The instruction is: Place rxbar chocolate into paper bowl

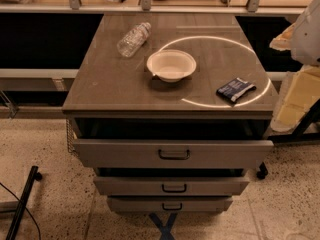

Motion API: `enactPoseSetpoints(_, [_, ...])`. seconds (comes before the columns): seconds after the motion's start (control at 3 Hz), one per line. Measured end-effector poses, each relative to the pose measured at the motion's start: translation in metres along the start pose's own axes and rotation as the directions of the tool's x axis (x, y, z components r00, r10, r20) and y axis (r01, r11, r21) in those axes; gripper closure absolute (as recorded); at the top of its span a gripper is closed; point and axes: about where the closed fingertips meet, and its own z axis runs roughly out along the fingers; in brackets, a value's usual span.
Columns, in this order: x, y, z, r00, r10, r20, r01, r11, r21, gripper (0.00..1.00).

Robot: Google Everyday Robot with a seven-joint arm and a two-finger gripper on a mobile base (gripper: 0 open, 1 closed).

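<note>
The rxbar chocolate [235,89], a small flat bar in a dark navy wrapper with pale lettering, lies on the right front part of the cabinet top. The paper bowl [171,65], round, white and empty, stands upright near the middle of the top, about a bowl's width left of the bar. My gripper is in view. It shows with a pale bulky part of the arm [306,30] at the right edge, above and right of the bar.
A clear plastic bottle [133,39] lies on its side at the back left of the grey cabinet top [110,89]. Three drawers [172,154] stand slightly open below. The pale yellowish fingers of my gripper show at right. A black pole [22,204] lies on the floor at left.
</note>
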Motion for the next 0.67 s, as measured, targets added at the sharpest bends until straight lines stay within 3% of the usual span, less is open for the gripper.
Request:
enactPoseSetpoints(0.33, [0.0,-0.004,0.002,1.0,0.008,0.006,-0.008,0.9999,0.007,0.0])
enactPoseSetpoints(0.67, [0.0,-0.027,0.014,0.998,0.052,0.038,-0.053,0.9977,0.041,0.0])
